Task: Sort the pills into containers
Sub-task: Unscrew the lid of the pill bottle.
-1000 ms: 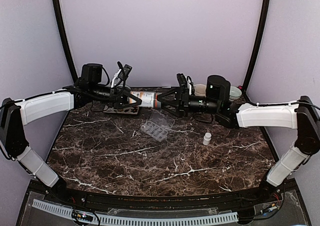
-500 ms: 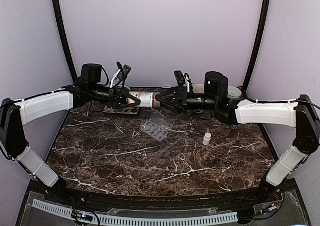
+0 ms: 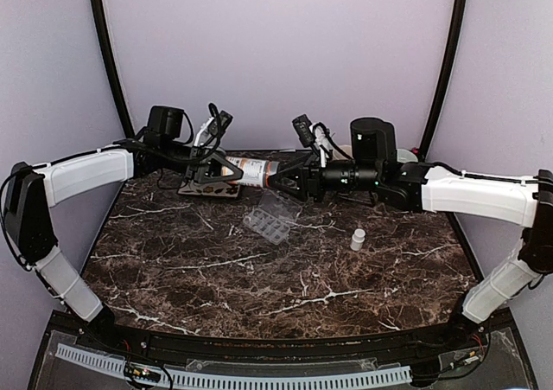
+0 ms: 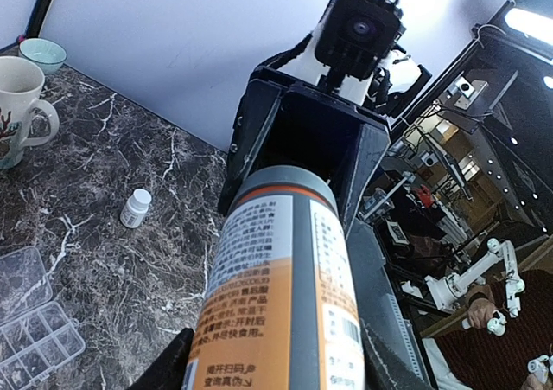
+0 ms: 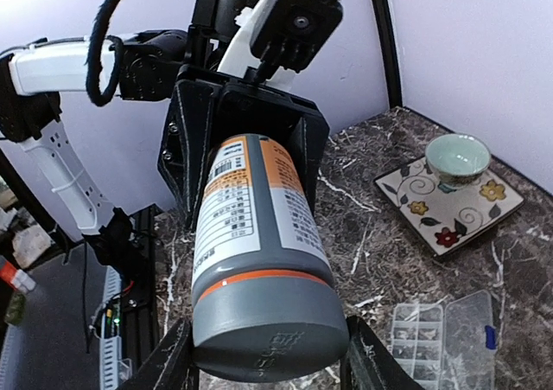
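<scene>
A grey bottle (image 3: 253, 171) with an orange and white label hangs level above the back of the table, between the two arms. My left gripper (image 3: 226, 170) is shut on its body (image 4: 285, 278). My right gripper (image 3: 282, 181) is shut on the grey cap (image 5: 268, 321), with one finger on each side. The clear pill organizer (image 3: 269, 220) lies open on the marble below the bottle. Its cells (image 5: 421, 328) and lid (image 4: 19, 274) also show in the wrist views. No loose pills are in view.
A small white bottle (image 3: 357, 239) stands right of the organizer. A patterned plate (image 3: 212, 188) lies at the back left, with a pale green bowl (image 5: 456, 158) on it. A mug (image 4: 17, 105) and a second bowl (image 4: 43, 53) sit at the back right.
My right gripper has closed from wide open onto the bottle's cap and its wrist has turned. The left gripper kept its hold and both arms shifted slightly.
</scene>
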Robot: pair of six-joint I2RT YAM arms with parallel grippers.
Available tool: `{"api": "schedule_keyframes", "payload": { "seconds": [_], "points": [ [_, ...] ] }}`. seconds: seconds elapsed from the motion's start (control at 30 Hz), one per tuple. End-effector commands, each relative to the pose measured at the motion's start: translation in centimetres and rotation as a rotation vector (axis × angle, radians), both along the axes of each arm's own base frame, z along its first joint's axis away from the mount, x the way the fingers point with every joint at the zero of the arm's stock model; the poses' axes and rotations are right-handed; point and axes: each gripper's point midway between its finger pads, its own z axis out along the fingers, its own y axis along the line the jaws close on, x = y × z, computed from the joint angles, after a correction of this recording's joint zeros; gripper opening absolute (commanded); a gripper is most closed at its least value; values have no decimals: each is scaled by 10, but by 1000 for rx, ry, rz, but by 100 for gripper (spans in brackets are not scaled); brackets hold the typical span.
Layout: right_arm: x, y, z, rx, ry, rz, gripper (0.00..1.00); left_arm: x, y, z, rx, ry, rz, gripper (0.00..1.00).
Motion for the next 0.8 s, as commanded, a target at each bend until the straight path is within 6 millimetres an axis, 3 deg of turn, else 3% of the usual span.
{"api": "schedule_keyframes", "payload": {
  "seconds": [0.0, 0.17, 0.57, 0.77],
  "points": [
    [9, -9, -36, -203, -232, -100, 20, -13, 1, 34, -67, -18, -87, 0],
    [11, -10, -41, -244, -329, -150, 24, -18, 2, 35, -66, -6, -107, 0],
    [9, -10, -26, -202, -331, -159, 82, -21, 4, 28, -47, -15, -96, 0],
    [4, -14, -19, -179, -310, -159, 88, -18, 4, 26, -40, -41, -75, 0]
  ]
}}
